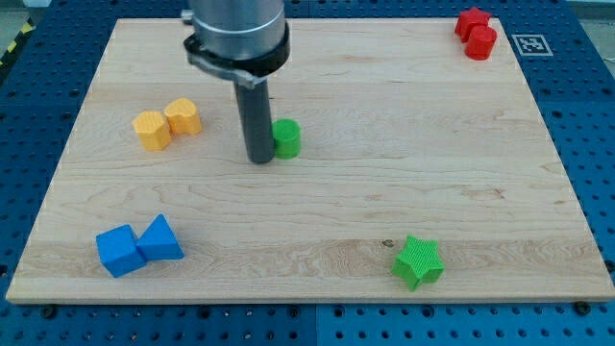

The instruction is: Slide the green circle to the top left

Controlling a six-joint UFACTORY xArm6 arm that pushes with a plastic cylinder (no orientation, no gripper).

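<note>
The green circle (286, 138) is a small round green block near the middle of the wooden board (404, 183). My tip (260, 160) is the lower end of the dark rod. It stands directly at the circle's left side, touching or almost touching it. The rod hides the circle's left edge.
Two yellow blocks (166, 124) sit side by side to the view's left of my tip. A blue cube (119, 251) and a blue triangle (160, 238) lie at the bottom left. A green star (418, 261) lies at the bottom right. Two red blocks (476, 33) sit at the top right corner.
</note>
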